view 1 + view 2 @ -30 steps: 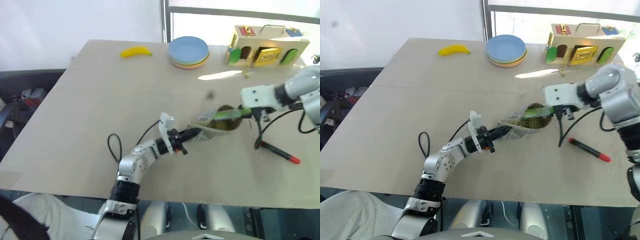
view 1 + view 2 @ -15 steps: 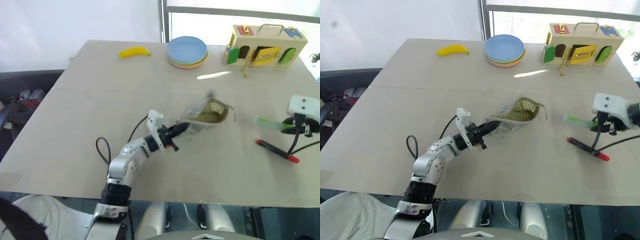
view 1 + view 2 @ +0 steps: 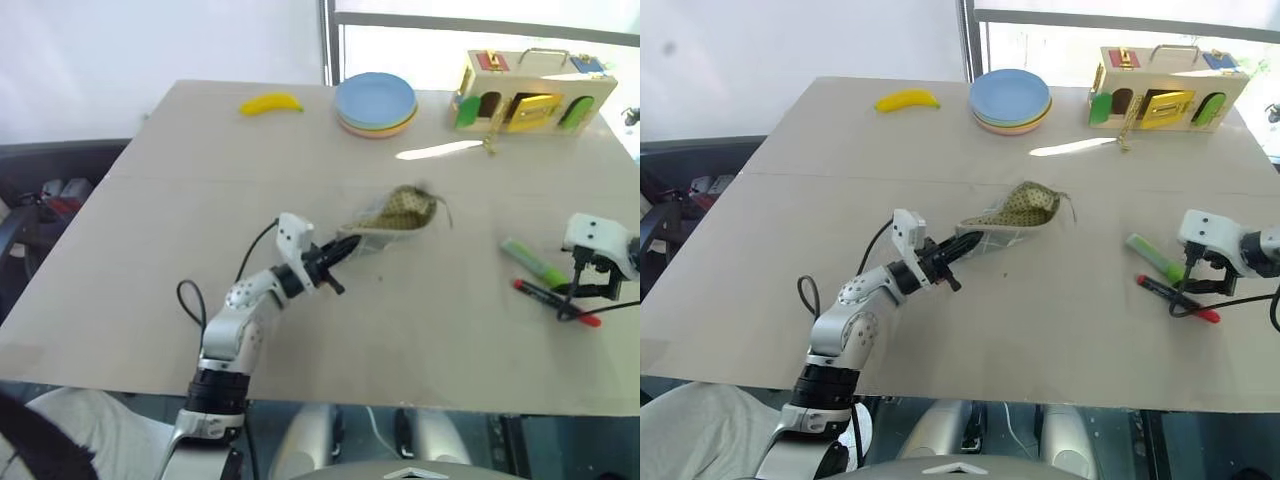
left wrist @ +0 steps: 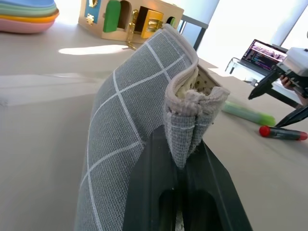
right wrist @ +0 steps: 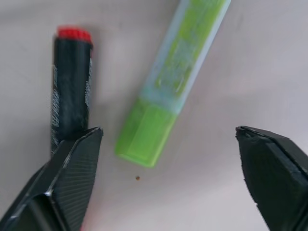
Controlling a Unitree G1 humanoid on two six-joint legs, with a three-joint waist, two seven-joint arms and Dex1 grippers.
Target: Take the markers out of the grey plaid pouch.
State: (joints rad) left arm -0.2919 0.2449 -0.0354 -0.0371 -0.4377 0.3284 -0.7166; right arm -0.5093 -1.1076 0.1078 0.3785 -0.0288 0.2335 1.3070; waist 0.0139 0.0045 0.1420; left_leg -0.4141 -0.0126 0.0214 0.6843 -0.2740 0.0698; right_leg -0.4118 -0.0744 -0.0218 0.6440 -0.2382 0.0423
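Left gripper (image 4: 185, 159) pinched tight on a bunched corner of the grey plaid pouch (image 3: 392, 212) — fabric folds up between the black fingers, so it is soft, light, and will sag or crumple wherever it is not supported. Pouch lifted at that end, mouth gaping away from the gripper, yellowish-green dotted lining showing; nothing seen inside it from here. Right gripper (image 5: 166, 180) spread wide with nothing between the fingers, poised just above the light-green highlighter (image 3: 535, 262), which lies flat on the table (image 3: 180, 200), with the black marker with a red end (image 3: 1177, 299) just beside it; both well apart from the pouch, on the robot's right. Both pens look rigid, smooth and light — likely to roll; best taken across the barrel near the middle. The pouch is better held by a seam or corner, as now, than by its flat face. Judged from this, both markers are out. Far edge of the table: banana (image 3: 271, 103), stacked plates (image 3: 377, 103), wooden latch box (image 3: 535, 89).
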